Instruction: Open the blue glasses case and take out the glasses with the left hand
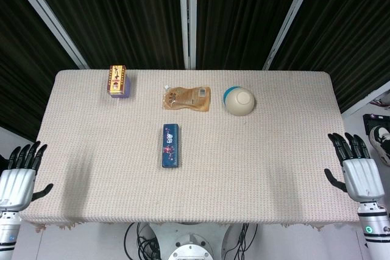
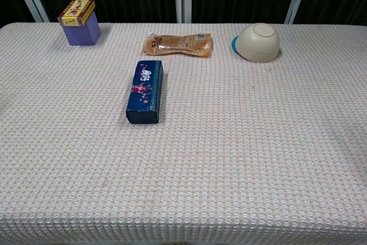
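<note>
The blue glasses case [image 1: 171,145] lies closed on the table, lengthwise, a little left of centre; the chest view shows the case [image 2: 145,91] with a patterned lid. My left hand [image 1: 19,175] hangs beside the table's left edge, fingers spread, holding nothing. My right hand [image 1: 356,167] is off the right edge, fingers spread too and empty. Both hands are far from the case. The glasses are hidden. Neither hand shows in the chest view.
At the back of the table stand a purple and yellow box [image 1: 117,81], a flat brown pouch [image 1: 187,98] and an overturned beige bowl [image 1: 239,101]. A woven beige cloth [image 1: 256,168] covers the table.
</note>
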Controlling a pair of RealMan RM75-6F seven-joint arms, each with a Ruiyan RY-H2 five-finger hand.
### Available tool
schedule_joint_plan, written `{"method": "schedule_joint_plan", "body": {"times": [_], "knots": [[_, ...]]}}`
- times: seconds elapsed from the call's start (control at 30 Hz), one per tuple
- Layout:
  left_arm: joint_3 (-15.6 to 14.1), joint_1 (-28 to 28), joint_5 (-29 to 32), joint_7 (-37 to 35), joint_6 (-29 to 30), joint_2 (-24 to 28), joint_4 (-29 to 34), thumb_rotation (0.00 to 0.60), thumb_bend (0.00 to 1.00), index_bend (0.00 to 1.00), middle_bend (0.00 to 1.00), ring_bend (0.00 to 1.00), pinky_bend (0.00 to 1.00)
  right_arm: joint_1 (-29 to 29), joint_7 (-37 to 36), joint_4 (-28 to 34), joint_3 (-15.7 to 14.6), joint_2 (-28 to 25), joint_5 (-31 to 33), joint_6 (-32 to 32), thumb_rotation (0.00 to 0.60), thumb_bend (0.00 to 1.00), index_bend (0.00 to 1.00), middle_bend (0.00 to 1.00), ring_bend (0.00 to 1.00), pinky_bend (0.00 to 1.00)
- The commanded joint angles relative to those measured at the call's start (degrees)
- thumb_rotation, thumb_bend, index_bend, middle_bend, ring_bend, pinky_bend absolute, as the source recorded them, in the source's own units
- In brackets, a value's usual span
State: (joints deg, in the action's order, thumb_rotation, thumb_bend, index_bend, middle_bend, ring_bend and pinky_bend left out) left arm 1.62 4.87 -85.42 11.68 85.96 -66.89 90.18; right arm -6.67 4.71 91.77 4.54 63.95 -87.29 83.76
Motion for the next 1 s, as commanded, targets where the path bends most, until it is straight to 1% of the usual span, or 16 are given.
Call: {"method": "schedule_joint_plan", "body": {"times": [0.03, 0.3, 0.4, 0.47, 0.53, 0.63, 0.73, 0.77, 0.83, 0.9, 0.93, 1.0], "knots": [[0.1, -0.5, -1.2, -0.4, 1.6, -1.5, -1.7, 0.6, 0.15, 0.0, 0.0, 0.0, 0.0, -0.1, 0.1, 0.2, 0.0, -0.1, 0.0, -0.1, 0.6, 0.24, 0.0, 0.11, 0.0, 0.0], [-0.1, 0.2, -2.3, -0.7, 0.7, -1.0, -1.1, 0.6, 0.15, 0.01, 0.0, 0.0, 0.0, 0.2, -0.6, -0.1, -0.4, -0.1, -0.3, 0.5, 0.6, 0.24, 0.0, 0.11, 0.0, 0.0], [0.7, 2.3, -3.7, -1.2, -0.8, -0.5, -0.5, 0.6, 0.14, 0.02, 0.01, 0.0, 0.0, 0.5, -0.9, -0.3, -0.4, -0.1, -0.7, 1.2, 0.6, 0.24, 0.0, 0.11, 0.0, 0.0], [1.2, 4.3, -5.3, -2.6, -2.3, 0.1, 0.1, 0.6, 0.15, 0.04, 0.04, 0.0, 0.0, 0.5, -0.9, -0.1, -0.4, -0.3, -0.9, 1.5, 0.6, 0.26, 0.0, 0.11, 0.0, 0.0], [1.9, 7.4, -7.6, -5.2, -4.6, 0.9, 0.7, 0.6, 0.2, 0.08, 0.08, 0.0, 0.0, 0.5, -0.6, 0.2, -0.3, -0.6, -1.1, 1.8, 0.6, 0.29, 0.0, 0.11, 0.0, 0.0], [3.3, 13.1, -10.9, -9.3, -9.2, 1.5, 1.0, 0.6, 0.35, 0.13, 0.14, 0.0, 0.02, 0.3, 0.1, 0.9, -0.1, -1.1, -1.5, 1.9, 0.6, 0.34, 0.0, 0.11, 0.0, 0.0], [5.0, 20.0, -12.3, -11.7, -16.3, 1.4, 0.9, 0.6, 0.47, 0.16, 0.16, 0.0, 0.02, -0.1, 0.7, 1.6, -0.1, -1.4, -1.8, 1.7, 0.6, 0.37, 0.0, 0.11, 0.0, 0.0], [5.6, 22.1, -12.5, -12.2, -18.5, 1.1, 0.7, 0.6, 0.49, 0.17, 0.16, 0.0, 0.02, -0.2, 0.8, 1.8, 0.0, -1.4, -1.9, 1.6, 0.6, 0.38, 0.0, 0.11, 0.0, 0.0], [7.1, 26.8, -12.0, -13.7, -23.4, -0.2, 0.0, 0.6, 0.56, 0.2, 0.19, 0.0, 0.02, -0.3, 1.1, 2.1, -0.1, -1.5, -1.9, 1.4, 0.6, 0.41, 0.0, 0.11, 0.0, 0.0], [8.1, 30.7, -11.5, -16.0, -27.4, -2.0, -1.0, 0.6, 0.62, 0.21, 0.2, 0.01, 0.02, -0.3, 1.3, 2.3, -0.2, -1.5, -1.9, 1.2, 0.6, 0.44, 0.0, 0.11, 0.0, 0.0], [8.4, 33.2, -11.0, -17.8, -30.5, -3.0, -1.7, 0.6, 0.65, 0.22, 0.21, 0.01, 0.01, -0.3, 1.3, 2.4, -0.2, -1.6, -1.8, 1.2, 0.6, 0.44, 0.0, 0.12, 0.0, 0.0], [8.9, 37.5, -9.8, -20.0, -35.8, -5.1, -3.4, 0.6, 0.68, 0.24, 0.21, 0.01, 0.0, -0.2, 1.3, 2.5, -0.2, -1.7, -1.5, 1.1, 0.6, 0.45, 0.0, 0.12, 0.0, 0.0]]}}
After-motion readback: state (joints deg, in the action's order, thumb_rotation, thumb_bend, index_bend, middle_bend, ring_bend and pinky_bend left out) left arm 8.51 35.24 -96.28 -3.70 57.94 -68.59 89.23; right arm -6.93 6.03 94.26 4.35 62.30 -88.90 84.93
